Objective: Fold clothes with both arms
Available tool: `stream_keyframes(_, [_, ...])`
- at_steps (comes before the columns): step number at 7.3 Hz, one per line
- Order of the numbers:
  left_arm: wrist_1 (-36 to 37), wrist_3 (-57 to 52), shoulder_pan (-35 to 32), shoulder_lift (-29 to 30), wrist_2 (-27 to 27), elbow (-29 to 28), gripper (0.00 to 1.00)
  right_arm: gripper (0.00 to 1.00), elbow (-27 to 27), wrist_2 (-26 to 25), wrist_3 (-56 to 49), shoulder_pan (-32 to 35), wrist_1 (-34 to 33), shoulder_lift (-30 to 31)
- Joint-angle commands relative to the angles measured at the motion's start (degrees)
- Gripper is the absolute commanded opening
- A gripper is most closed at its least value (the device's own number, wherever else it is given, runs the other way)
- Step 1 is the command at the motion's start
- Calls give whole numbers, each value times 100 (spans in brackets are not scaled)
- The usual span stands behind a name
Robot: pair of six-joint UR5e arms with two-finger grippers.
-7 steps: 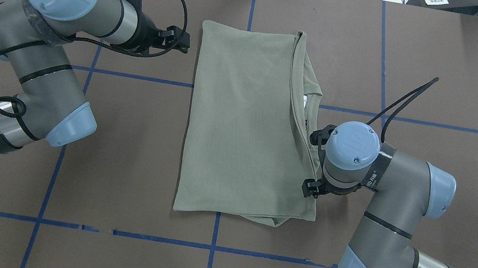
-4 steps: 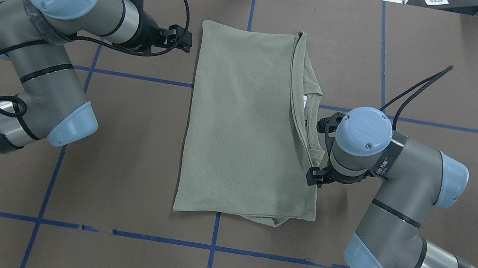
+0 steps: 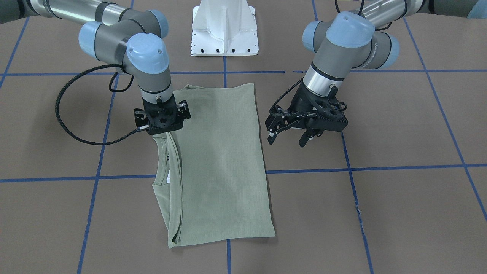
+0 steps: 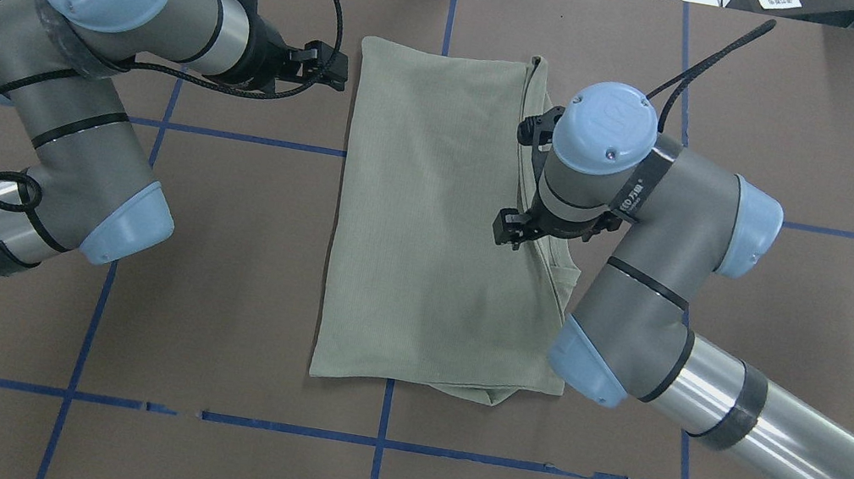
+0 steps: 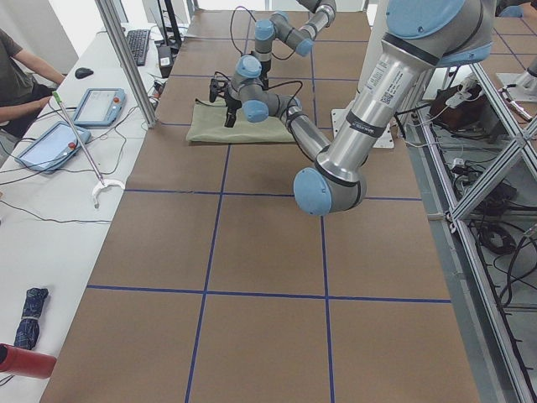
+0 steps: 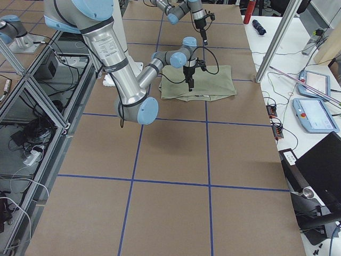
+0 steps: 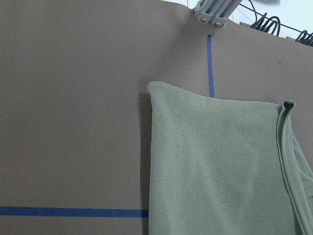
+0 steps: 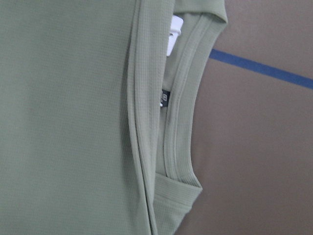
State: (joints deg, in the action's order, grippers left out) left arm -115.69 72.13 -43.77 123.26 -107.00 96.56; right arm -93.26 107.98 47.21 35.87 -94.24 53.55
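The table (image 4: 214,283), brown and crossed by blue tape lines (image 4: 237,137), ran well past the shirt on every side, with bare surface to its left, right, front and back. A white base (image 3: 224,30) sat at the robot's edge, apart from the cloth.

The right arm (image 4: 640,299) came in from the near right and bent over the shirt's right side. The left arm (image 4: 77,124) was folded up on the left, its wrist aimed toward the shirt.

The shirt (image 4: 431,214) lay flat at the table's middle, folded into a tall rectangle across the centre tape line. Its left edge was straight and single. Its right edge was layered, with folds stacked beside the collar.

The left gripper (image 3: 287,139) hung over bare table just off the shirt's left edge, toward its far end. Its jaws were spread wide, held nothing and touched nothing.

The right gripper (image 3: 163,121) pointed straight down over the layered right edge, close by the collar. Its fingers were hidden under its own body, spread wide, but whether they touched the cloth could not be told.

The collar (image 8: 178,122) was ribbed and lay against the table at the right. Inside it sat a white tag (image 8: 173,32) and, smaller, a black tag (image 8: 166,98).
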Motion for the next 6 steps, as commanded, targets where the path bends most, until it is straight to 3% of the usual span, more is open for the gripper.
stream_keyframes(1, [-137,-15,0,-3,21,12,100,100,990,4,-71,148,843,-327])
stream_keyframes(6, [-252,-6,0,-3,21,-6,100,100,1486,48,-406,342,846,-442])
